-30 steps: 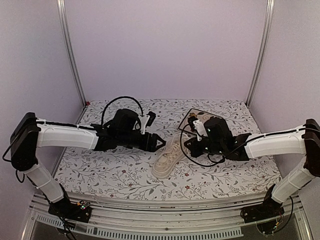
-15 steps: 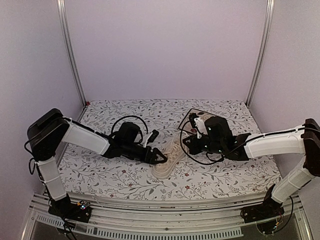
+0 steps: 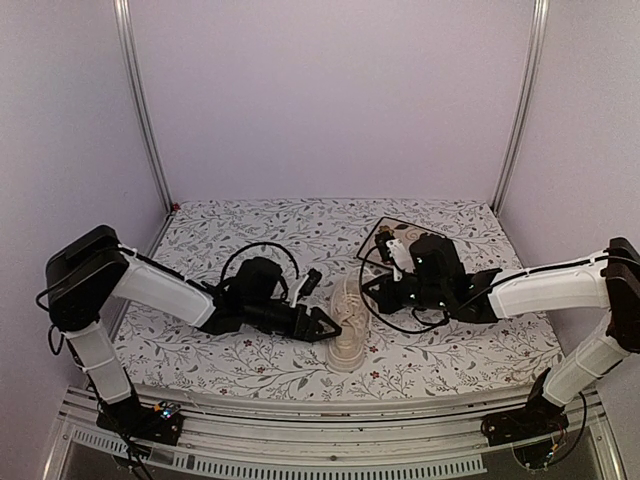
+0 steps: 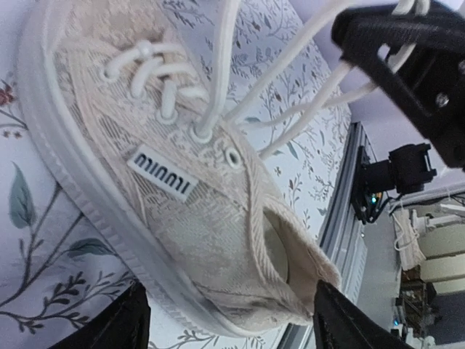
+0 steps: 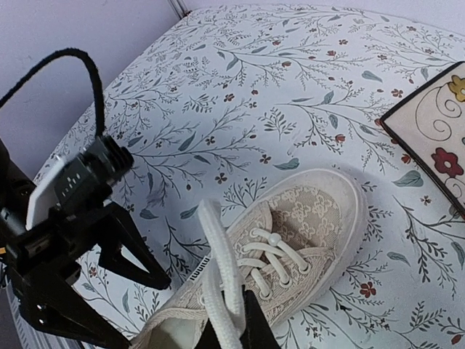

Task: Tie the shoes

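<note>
The cream-white sneaker lies on the floral tablecloth, heel toward the front edge. My left gripper is open at the shoe's left side. In the left wrist view its fingertips straddle the heel end of the sneaker without closing on it. My right gripper is shut on the white laces, which run up taut from the eyelets of the sneaker. The right gripper pinches them at the bottom edge of the right wrist view.
A square floral tile lies behind the right gripper; its corner shows in the right wrist view. Metal frame posts stand at the back corners. The table's front rail runs near the shoe's heel.
My left arm has dropped and swung toward the front, its open gripper now against the shoe's side. The shoe has turned, heel toward the front edge. The right gripper barely moved.
</note>
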